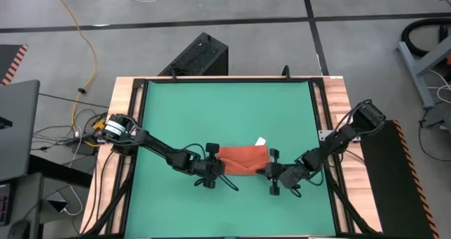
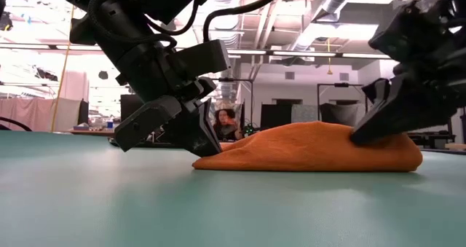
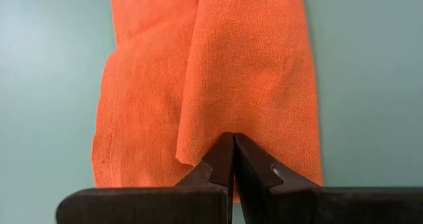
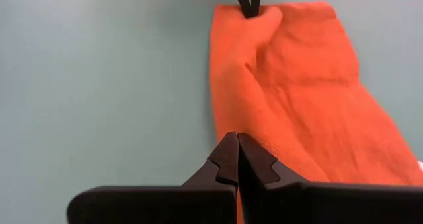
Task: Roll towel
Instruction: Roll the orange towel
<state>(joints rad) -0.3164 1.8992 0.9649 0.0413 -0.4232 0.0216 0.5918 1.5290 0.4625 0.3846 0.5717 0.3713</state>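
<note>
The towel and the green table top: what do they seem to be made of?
The towel looks like soft woven cloth, perhaps cotton or microfibre: a fine matte weave shows, and it folds and slumps. The table top looks like a smooth green mat, matte with a slight sheen; its edge looks like pale wood.

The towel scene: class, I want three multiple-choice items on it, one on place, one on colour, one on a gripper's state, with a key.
1. Where does the towel lie?
A. between the two grippers
B. off the mat
C. beside the left arm's base

2. What colour is the towel?
A. blue
B. orange-red
C. white

3. How are the left gripper's fingers?
A. wide open
B. shut on the towel's edge
C. raised clear of it

Key: 1 A, the right gripper is at its other end; 2 B, every view shows it; 3 B, fingertips meet on cloth.
</note>
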